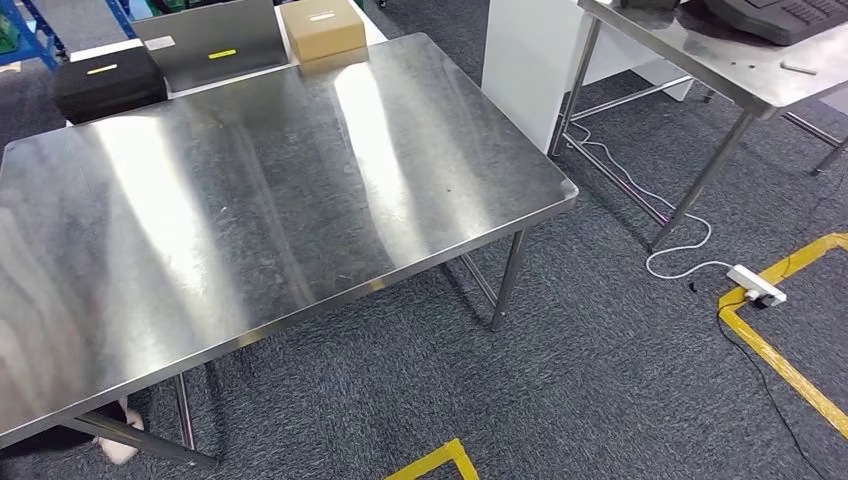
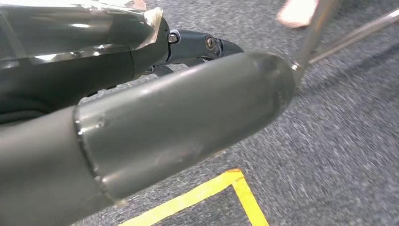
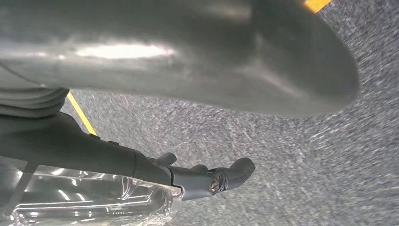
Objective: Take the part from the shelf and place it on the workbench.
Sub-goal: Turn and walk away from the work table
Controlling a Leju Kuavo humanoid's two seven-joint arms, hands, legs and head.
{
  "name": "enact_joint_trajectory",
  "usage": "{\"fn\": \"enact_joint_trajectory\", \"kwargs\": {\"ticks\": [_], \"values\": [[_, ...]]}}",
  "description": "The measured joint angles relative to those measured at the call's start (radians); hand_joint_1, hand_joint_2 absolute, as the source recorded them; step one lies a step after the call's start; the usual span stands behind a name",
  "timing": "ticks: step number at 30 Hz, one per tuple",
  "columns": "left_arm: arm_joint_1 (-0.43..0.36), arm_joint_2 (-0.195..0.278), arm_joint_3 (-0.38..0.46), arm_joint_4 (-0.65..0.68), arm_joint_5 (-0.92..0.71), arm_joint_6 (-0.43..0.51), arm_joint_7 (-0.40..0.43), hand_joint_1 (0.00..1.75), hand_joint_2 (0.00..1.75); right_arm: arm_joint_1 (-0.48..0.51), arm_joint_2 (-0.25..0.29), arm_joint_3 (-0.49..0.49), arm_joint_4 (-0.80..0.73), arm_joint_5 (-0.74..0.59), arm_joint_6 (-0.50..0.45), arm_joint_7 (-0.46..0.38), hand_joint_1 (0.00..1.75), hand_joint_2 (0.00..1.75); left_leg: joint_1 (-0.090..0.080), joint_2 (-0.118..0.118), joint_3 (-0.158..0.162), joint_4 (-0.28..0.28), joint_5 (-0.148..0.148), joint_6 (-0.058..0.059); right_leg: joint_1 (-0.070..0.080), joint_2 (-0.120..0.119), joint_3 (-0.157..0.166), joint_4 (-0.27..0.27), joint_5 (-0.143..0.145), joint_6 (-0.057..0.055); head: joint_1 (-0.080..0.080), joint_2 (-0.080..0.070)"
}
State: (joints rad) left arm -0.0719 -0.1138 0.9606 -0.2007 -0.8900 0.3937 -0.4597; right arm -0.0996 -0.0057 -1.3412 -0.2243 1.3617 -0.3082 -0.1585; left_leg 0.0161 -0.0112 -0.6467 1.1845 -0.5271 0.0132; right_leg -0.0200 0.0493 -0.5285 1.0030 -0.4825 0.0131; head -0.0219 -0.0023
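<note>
Both robot hands, left (image 2: 155, 113) and right (image 3: 155, 70), hang over grey carpet (fingers spread, holding nothing); steel desk (image 1: 270, 190) beside 3 boxes.

Two stainless steel tables stood there: the big shiny workbench (image 1: 250, 200) and a second steel table (image 1: 700, 60) beyond it. Three boxes behind the workbench: one black case (image 1: 105, 82), one grey flat box (image 1: 215, 42), one tan cardboard box (image 1: 322, 30). One white power strip (image 1: 757, 284) lay on the grey carpet. One dark keyboard-like device (image 1: 770, 15) sat on the second table.
</note>
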Motion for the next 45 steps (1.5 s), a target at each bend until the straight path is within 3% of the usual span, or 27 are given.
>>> {"fn": "enact_joint_trajectory", "kwargs": {"ticks": [2,4,6,8,10,11,12,13,15,17,19,21,23,25,27,28,29,30,32,34,36,38,40,42,43,44,45], "values": [[0.0,0.0,0.0,0.0,0.0,0.0,0.001,0.0,0.0,-0.003,0.001,0.001,0.0,0.002,0.0,0.001,0.0,0.0,-0.001,-0.039,0.054,-0.115,0.051,0.015,0.004,0.022,-0.001,0.001,-0.001,0.002,0.001,0.0],[0.0,0.0,0.0,0.0,0.0,0.0,0.0,0.0,0.0,-0.004,0.001,0.001,0.0,0.002,0.001,0.002,0.0,0.0,-0.006,-0.054,0.074,-0.158,0.059,0.023,0.004,0.041,-0.008,0.001,0.0,0.007,0.001,0.0],[-0.002,-0.002,0.0,0.0,0.0,0.0,-0.001,0.0,0.0,0.0,-0.001,0.001,0.0,0.002,0.002,0.003,0.0,0.0,-0.009,-0.034,0.079,-0.17,0.062,0.028,0.003,0.049,-0.016,0.0,0.001,0.017,0.001,0.0],[-0.003,-0.004,0.0,0.0,0.0,0.0,-0.003,0.0,0.0,0.002,-0.002,0.001,0.001,0.001,0.004,0.004,0.0,0.0,-0.007,-0.012,0.087,-0.187,0.069,0.04,0.005,0.018,-0.039,0.04,-0.021,0.02,0.002,0.0],[-0.003,-0.005,0.0,0.0,0.0,0.0,-0.003,0.0,0.0,-0.001,-0.002,0.001,0.001,0.0,0.005,0.005,0.0,0.0,-0.007,0.012,0.091,-0.194,0.072,0.048,0.006,-0.022,-0.097,0.153,-0.072,0.015,0.003,0.0],[-0.002,-0.005,0.0,0.0,0.0,0.001,-0.003,0.0,0.0,-0.002,-0.003,0.001,0.002,0.001,0.005,0.006,0.0,0.0,-0.008,0.025,0.09,-0.194,0.072,0.049,0.005,-0.03,-0.129,0.217,-0.096,0.015,0.004,0.0],[-0.002,-0.005,0.0,0.0,0.0,0.002,-0.002,0.0,0.0,-0.001,-0.004,0.001,0.002,0.001,0.006,0.008,0.0,0.0,-0.009,0.036,0.09,-0.194,0.071,0.049,0.004,-0.034,-0.151,0.26,-0.108,0.019,0.003,0.0],[-0.002,-0.005,0.0,0.0,0.0,0.002,-0.002,0.0,0.0,0.0,-0.004,0.001,0.002,0.002,0.006,0.01,0.0,0.0,-0.009,0.047,0.09,-0.193,0.07,0.049,0.003,-0.037,-0.155,0.269,-0.105,0.027,0.004,0.0],[-0.002,-0.008,0.0,0.0,0.0,0.003,-0.001,0.0,0.0,0.003,-0.007,0.001,0.002,0.004,0.006,0.013,0.0,0.0,-0.009,0.068,0.091,-0.192,0.069,0.046,-0.001,-0.054,-0.103,0.174,-0.061,0.047,0.004,0.0],[-0.002,-0.01,0.0,0.0,0.0,0.003,-0.001,0.0,0.0,0.0,-0.01,0.001,0.001,0.004,0.007,0.013,0.0,0.0,-0.013,0.087,0.094,-0.187,0.063,0.038,0.0,-0.094,-0.034,0.041,-0.015,0.052,0.004,0.0],[-0.003,-0.01,0.0,0.0,0.0,0.003,-0.001,0.0,0.0,-0.003,-0.011,0.002,0.001,0.004,0.011,0.013,0.0,0.0,-0.018,0.105,0.099,-0.182,0.056,0.026,0.004,-0.108,-0.013,-0.008,0.002,0.037,0.003,0.0],[-0.006,-0.009,0.0,0.0,0.0,0.004,-0.001,0.0,0.0,0.0,-0.012,0.002,0.002,0.002,0.016,0.014,0.0,0.0,-0.015,0.118,0.103,-0.181,0.051,0.014,0.003,-0.087,-0.014,-0.009,0.008,0.019,0.001,0.0],[-0.007,-0.01,0.0,0.0,-0.001,0.003,-0.001,0.0,0.0,0.003,-0.013,0.001,0.002,0.0,0.019,0.014,0.0,0.0,-0.009,0.09,0.095,-0.151,0.023,0.001,-0.005,-0.068,-0.012,-0.011,0.013,0.006,0.0,0.0],[-0.006,-0.01,0.0,0.0,-0.003,0.002,-0.001,0.0,0.0,0.002,-0.013,0.001,0.002,-0.002,0.02,0.014,0.0,0.0,-0.004,0.038,0.053,-0.046,-0.047,-0.009,-0.008,-0.05,-0.014,-0.011,0.019,-0.004,-0.002,0.0],[-0.003,-0.01,0.0,0.0,-0.003,0.001,-0.001,0.0,0.0,0.002,-0.013,0.001,0.002,-0.004,0.02,0.015,0.0,0.0,-0.003,0.017,0.001,0.074,-0.101,-0.014,-0.007,-0.028,-0.017,-0.01,0.022,-0.009,-0.001,0.0],[-0.002,-0.01,0.0,0.0,-0.003,0.001,-0.001,0.0,0.0,0.004,-0.013,0.001,0.002,-0.005,0.021,0.015,0.0,0.0,-0.002,0.014,-0.008,0.095,-0.1,-0.015,-0.007,-0.016,-0.016,-0.01,0.022,-0.009,-0.002,0.0],[-0.001,-0.009,0.0,0.0,-0.003,0.001,0.001,0.0,0.0,0.005,-0.012,0.001,0.002,-0.005,0.021,0.016,0.0,0.0,0.0,0.012,-0.001,0.081,-0.08,-0.014,-0.007,-0.003,-0.015,-0.01,0.022,-0.009,-0.001,0.0],[-0.001,-0.009,0.0,0.0,-0.003,0.001,0.002,0.0,0.0,0.006,-0.011,0.001,0.002,-0.005,0.021,0.016,0.0,0.0,0.002,0.004,0.023,0.031,-0.044,-0.013,-0.008,0.01,-0.013,-0.01,0.023,-0.008,-0.001,0.0],[0.0,-0.009,0.001,0.0,-0.003,0.002,0.005,0.0,0.0,0.003,-0.009,0.001,0.002,-0.003,0.021,0.018,0.0,0.0,0.007,-0.041,0.085,-0.102,0.02,-0.006,-0.006,0.035,-0.012,-0.008,0.023,-0.005,-0.001,0.0],[0.0,-0.008,0.001,0.0,-0.003,0.003,0.007,0.0,0.0,0.0,-0.007,0.001,0.002,-0.002,0.021,0.02,0.0,0.0,0.007,-0.07,0.114,-0.169,0.039,0.001,-0.004,0.058,-0.021,-0.007,0.027,0.006,0.0,0.0],[-0.001,-0.009,0.001,0.0,-0.003,0.005,0.008,0.0,0.0,0.003,-0.007,0.001,0.002,-0.001,0.022,0.021,0.0,0.0,0.0,-0.052,0.115,-0.177,0.041,0.012,-0.006,0.074,-0.033,-0.009,0.034,0.022,0.0,0.0],[-0.002,-0.01,0.001,0.0,-0.003,0.006,0.008,0.0,0.0,0.007,-0.006,0.001,0.002,-0.001,0.022,0.021,0.0,0.0,-0.002,-0.027,0.117,-0.19,0.05,0.03,-0.006,0.041,-0.053,0.014,0.023,0.028,0.001,0.0],[0.0,-0.01,0.001,0.0,-0.003,0.006,0.008,0.0,0.0,0.004,-0.006,0.001,0.002,-0.001,0.022,0.022,0.0,0.0,-0.003,0.002,0.118,-0.198,0.055,0.042,-0.003,-0.015,-0.103,0.111,-0.025,0.021,0.004,0.0],[0.003,-0.008,0.001,0.0,-0.003,0.006,0.008,0.0,0.0,0.003,-0.006,0.001,0.002,-0.003,0.022,0.022,0.0,0.0,-0.006,0.033,0.115,-0.198,0.055,0.046,-0.003,-0.034,-0.165,0.241,-0.077,0.018,0.005,0.0],[0.003,-0.008,0.002,0.0,-0.004,0.006,0.008,0.0,0.0,0.005,-0.006,0.001,0.002,-0.004,0.022,0.022,0.0,0.0,-0.007,0.047,0.114,-0.198,0.055,0.046,-0.003,-0.036,-0.177,0.275,-0.086,0.022,0.005,0.0],[0.003,-0.008,0.002,0.0,-0.005,0.005,0.008,0.0,0.0,0.007,-0.006,0.001,0.002,-0.005,0.022,0.022,0.0,0.0,-0.007,0.061,0.113,-0.197,0.055,0.046,-0.004,-0.039,-0.168,0.269,-0.08,0.03,0.006,0.0],[0.002,-0.008,0.002,0.0,-0.006,0.004,0.008,0.0,0.0,0.008,-0.006,0.001,0.002,-0.006,0.023,0.022,0.0,0.0,-0.007,0.074,0.114,-0.197,0.055,0.045,-0.005,-0.046,-0.137,0.222,-0.061,0.038,0.005,0.0]]}}
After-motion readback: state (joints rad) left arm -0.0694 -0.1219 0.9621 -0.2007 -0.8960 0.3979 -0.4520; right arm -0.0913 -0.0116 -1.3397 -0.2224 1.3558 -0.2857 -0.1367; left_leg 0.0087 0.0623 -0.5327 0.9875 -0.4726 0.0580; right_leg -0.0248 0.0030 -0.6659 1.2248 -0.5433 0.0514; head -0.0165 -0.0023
